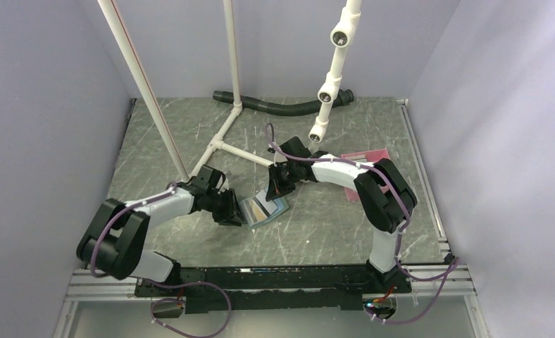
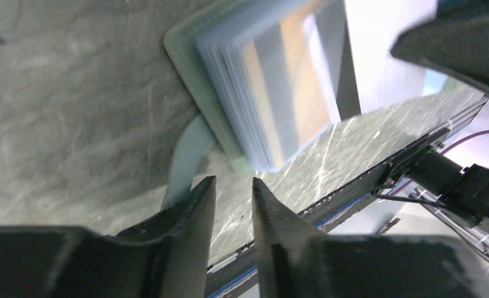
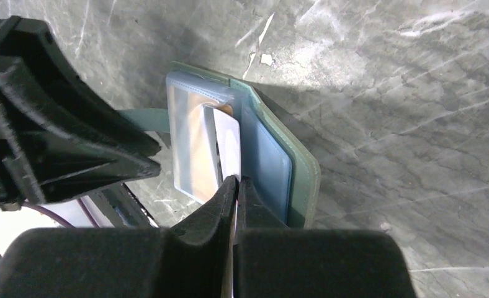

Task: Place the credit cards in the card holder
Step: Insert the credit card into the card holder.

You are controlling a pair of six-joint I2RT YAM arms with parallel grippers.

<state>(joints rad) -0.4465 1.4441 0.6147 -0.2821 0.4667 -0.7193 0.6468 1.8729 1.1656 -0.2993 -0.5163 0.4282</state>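
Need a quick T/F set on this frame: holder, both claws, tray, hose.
1. The holder lies open on the table. True.
2. The right claw pinches a card at the holder. True.
3. The left claw grips the holder. False: its jaws stand apart with nothing between them, just short of the holder.
4. The pink tray sits between the two claws. False: it lies beyond the right arm, away from the holder.
5. A black hose lies along the table's far edge. True.
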